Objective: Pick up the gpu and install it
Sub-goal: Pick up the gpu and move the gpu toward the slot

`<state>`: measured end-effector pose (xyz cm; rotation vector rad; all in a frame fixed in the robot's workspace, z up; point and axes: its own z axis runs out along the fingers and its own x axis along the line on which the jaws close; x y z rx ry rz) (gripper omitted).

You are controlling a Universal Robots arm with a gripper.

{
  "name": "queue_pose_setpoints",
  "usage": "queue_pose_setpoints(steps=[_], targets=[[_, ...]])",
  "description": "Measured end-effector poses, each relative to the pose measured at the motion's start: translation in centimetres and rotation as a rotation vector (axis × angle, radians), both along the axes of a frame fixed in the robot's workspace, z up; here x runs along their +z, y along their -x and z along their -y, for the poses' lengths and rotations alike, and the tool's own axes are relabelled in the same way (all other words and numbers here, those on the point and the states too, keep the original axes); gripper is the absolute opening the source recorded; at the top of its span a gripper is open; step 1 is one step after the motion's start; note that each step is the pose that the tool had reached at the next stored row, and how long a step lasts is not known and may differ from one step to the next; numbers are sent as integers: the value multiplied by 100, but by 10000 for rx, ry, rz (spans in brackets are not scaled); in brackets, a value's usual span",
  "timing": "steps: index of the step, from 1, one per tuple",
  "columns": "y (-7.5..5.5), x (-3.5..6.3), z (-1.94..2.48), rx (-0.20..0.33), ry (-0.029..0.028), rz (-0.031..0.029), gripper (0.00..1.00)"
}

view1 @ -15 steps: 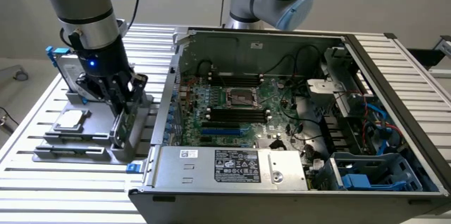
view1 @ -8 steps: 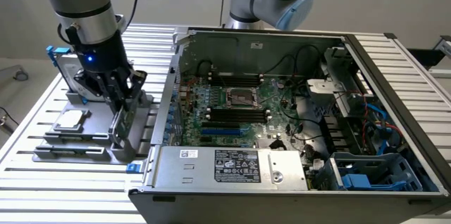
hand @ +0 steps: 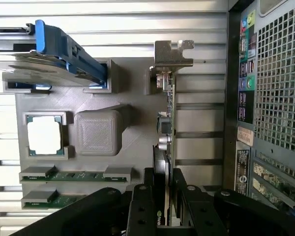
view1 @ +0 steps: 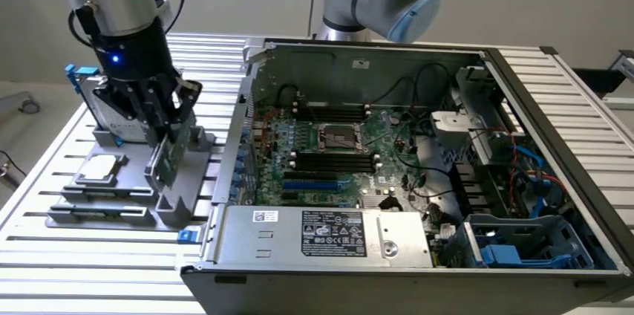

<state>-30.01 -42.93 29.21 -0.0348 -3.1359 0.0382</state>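
Standing at the exterior view's left, the arm (view1: 117, 3) reaches down over a grey holder (view1: 188, 207) on the slatted metal table (view1: 99, 263). The hand (view1: 163, 140) is closed on the gpu (view1: 166, 160), which stands upright on its edge at the holder, beside the open computer case (view1: 376, 46). A silver processor (view1: 102, 169) lies flat in the holder, and a hard drive (view1: 94, 99) in a blue frame leans behind the hand. Inside the case the motherboard (view1: 327, 144) lies bare. The power supply (view1: 317, 235) in front carries a black label (view1: 334, 232) and a small white sticker, their print too small to read.

From the wrist view, the gpu (hand: 166, 132) is edge-on, green board on one face and black shroud on the other, with its silver bracket (hand: 173, 53) at the far end. The black fingers (hand: 145, 206) press against both faces. A small green mark sits on the shroud, but I cannot read it. The processor (hand: 44, 136), two memory sticks (hand: 73, 174) and the blue-framed drive (hand: 64, 49) rest in the holder (hand: 98, 130). The case's rear (hand: 275, 98) shows coloured ports and unreadable stickers.
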Motion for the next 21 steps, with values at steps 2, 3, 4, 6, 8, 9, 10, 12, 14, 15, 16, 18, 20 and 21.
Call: queue_pose_setpoints(steps=[2, 3, 4, 6, 8, 9, 10, 12, 14, 15, 16, 18, 20, 21], targets=[[0, 89, 0, 0, 1, -1, 26], [-1, 136, 0, 0, 0, 0, 26], [-2, 181, 0, 1, 1, -2, 26], [-6, 271, 0, 0, 0, 0, 26], [-14, 362, 0, 1, 0, 0, 26], [-20, 408, 1, 2, 1, -1, 26], [-27, 454, 0, 0, 1, -1, 26], [-44, 545, 0, 1, 1, -1, 26], [-65, 638, 0, 1, 1, -1, 26], [-79, 683, 1, 0, 1, -1, 26], [-94, 728, 1, 0, 1, 0, 26], [-130, 818, 5, 0, 1, -1, 26], [-180, 909, 12, 1, 1, -2, 26], [-214, 954, 19, 1, 0, -1, 26]])
